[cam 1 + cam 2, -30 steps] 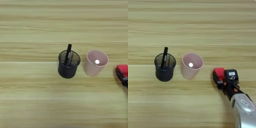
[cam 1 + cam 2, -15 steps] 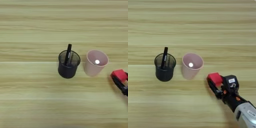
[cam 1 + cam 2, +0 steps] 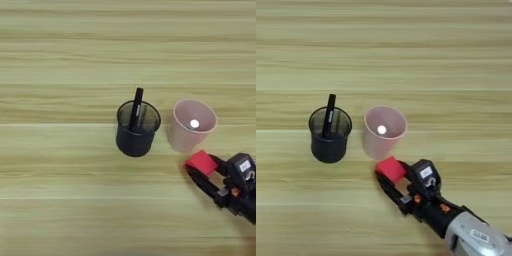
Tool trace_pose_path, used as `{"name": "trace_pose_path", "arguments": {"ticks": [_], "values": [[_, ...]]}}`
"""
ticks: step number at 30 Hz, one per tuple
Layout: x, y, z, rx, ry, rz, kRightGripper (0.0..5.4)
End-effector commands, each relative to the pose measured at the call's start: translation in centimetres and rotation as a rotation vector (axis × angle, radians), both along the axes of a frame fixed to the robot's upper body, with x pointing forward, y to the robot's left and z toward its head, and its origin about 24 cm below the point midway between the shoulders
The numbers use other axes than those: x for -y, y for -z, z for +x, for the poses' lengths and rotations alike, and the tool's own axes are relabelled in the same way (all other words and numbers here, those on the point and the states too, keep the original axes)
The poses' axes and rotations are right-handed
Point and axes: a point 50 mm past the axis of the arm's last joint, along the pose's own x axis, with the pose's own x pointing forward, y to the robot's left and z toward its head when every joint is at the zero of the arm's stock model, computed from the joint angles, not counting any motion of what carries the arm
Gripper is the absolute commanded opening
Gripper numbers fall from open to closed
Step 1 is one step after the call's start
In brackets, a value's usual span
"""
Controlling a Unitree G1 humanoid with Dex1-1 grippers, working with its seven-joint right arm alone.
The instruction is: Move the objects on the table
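Note:
A small red cube is held between the two black fingers of my right gripper, just in front of the pale pink plastic cup and close to its base. The gripper comes in from the lower right on a silver forearm. Inside the pink cup lies the white tip of a small stick. Left of it stands a black mesh pen cup with a black pen leaning in it. Both cups rest on the light wood-grain table.
My right gripper has carried the red cube leftward, from well to the right of the pink cup to just in front of it. The cups and pen have stayed put.

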Motion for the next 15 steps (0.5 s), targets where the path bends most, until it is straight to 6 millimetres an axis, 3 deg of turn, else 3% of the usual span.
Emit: {"name": "trace_pose_path", "arguments": {"ticks": [1,15], "values": [[-2.7,-1.0,0.1,0.067,-0.099,0.016,2.37],[-6.7,0.1,1.1,0.075,-0.188,0.059,2.37]]}}
